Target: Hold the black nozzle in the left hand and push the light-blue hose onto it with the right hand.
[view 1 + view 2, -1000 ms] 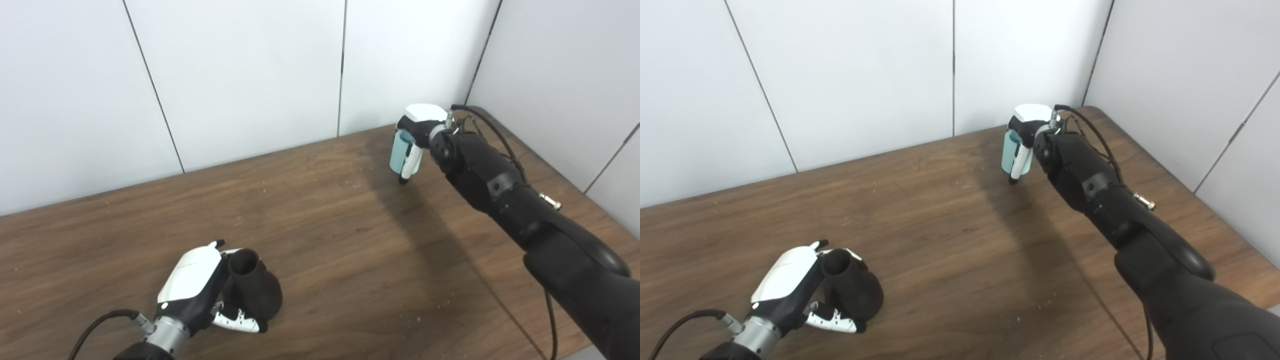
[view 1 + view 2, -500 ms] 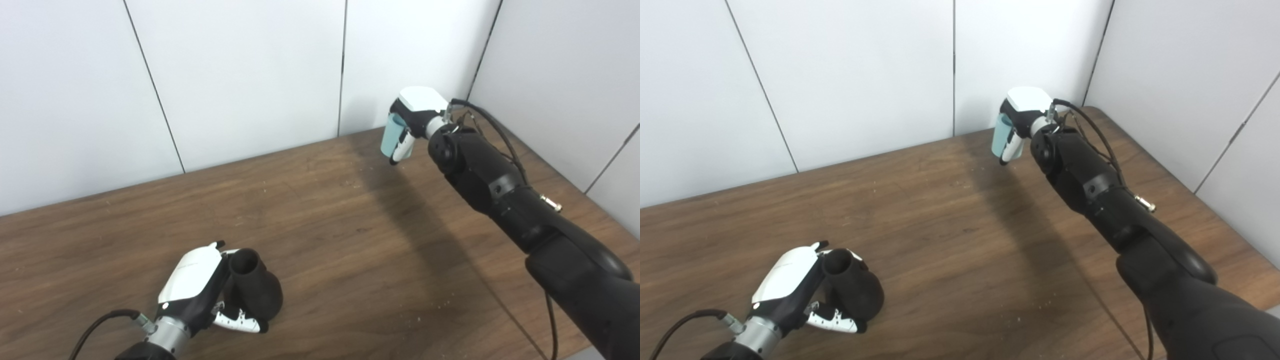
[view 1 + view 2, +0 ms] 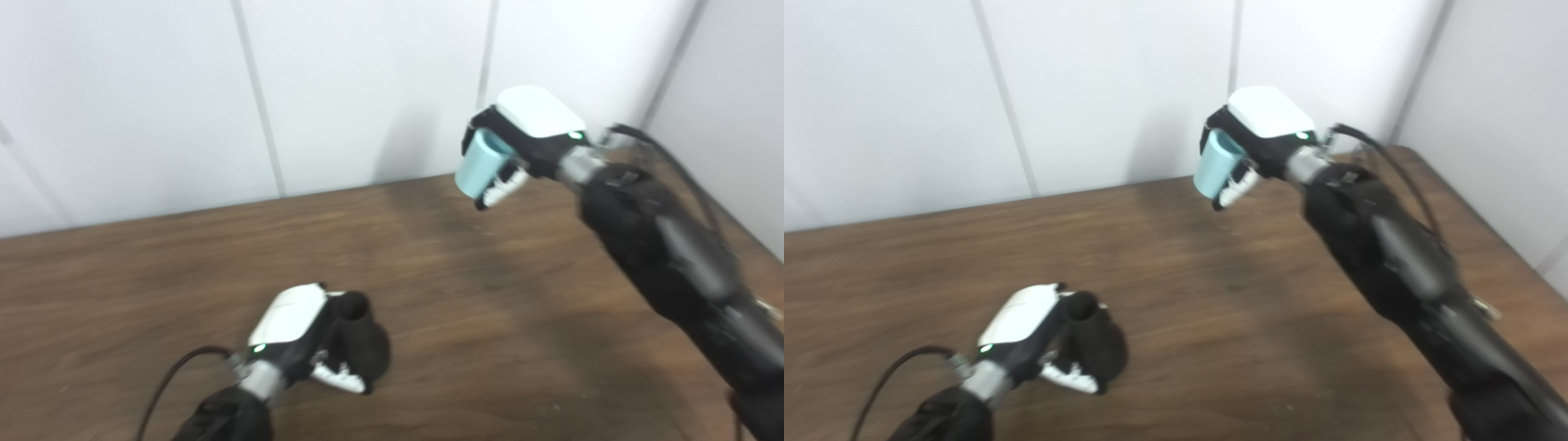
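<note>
Now left robot hand (image 3: 294,334) grips black nozzle (image 3: 361,343) low; right robot hand (image 3: 527,138) clasps light-blue hose (image 3: 481,164) aloft.

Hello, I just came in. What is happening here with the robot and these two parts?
The left hand grips the black nozzle low at the wooden table, its opening facing up. The right hand holds the light-blue hose in the air near the back wall, far from the nozzle. The two parts are not yet joined.
</note>
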You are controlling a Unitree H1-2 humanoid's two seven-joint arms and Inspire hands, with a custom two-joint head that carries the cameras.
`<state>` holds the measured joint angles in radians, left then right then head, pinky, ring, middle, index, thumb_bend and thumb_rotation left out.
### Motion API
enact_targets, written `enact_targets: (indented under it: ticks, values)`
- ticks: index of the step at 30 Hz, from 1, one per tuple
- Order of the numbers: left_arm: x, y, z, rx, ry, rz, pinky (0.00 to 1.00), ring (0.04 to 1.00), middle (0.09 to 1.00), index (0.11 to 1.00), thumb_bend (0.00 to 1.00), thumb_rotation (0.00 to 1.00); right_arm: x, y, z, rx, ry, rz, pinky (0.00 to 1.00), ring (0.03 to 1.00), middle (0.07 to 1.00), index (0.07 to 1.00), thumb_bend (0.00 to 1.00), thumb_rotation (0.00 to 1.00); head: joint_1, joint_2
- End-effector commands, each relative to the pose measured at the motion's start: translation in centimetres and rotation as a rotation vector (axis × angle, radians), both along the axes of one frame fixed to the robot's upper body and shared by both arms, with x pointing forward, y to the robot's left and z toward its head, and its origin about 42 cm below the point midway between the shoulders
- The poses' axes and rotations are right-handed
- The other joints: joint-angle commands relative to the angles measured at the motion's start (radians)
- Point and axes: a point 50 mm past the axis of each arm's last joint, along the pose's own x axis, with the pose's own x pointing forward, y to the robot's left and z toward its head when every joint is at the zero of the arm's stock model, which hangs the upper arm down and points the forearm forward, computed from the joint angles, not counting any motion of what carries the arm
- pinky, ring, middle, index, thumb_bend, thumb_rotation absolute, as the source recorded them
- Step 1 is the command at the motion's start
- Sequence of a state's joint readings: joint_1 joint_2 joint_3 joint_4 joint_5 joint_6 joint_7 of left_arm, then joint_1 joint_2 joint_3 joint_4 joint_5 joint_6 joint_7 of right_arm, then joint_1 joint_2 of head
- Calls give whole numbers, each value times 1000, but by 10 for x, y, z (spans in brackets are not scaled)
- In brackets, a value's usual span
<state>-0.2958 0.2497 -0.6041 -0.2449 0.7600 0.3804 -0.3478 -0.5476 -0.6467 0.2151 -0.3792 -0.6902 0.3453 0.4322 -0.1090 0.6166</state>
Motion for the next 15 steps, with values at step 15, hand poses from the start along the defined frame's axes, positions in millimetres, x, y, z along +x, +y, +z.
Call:
enact_targets:
  ticks: [15]
  values:
    - [-23,-37,-41,89,276,-84,887,714,539,454,516,0,-72,45,-19,163,141,242,319,427,505,494,500,0,93,34]
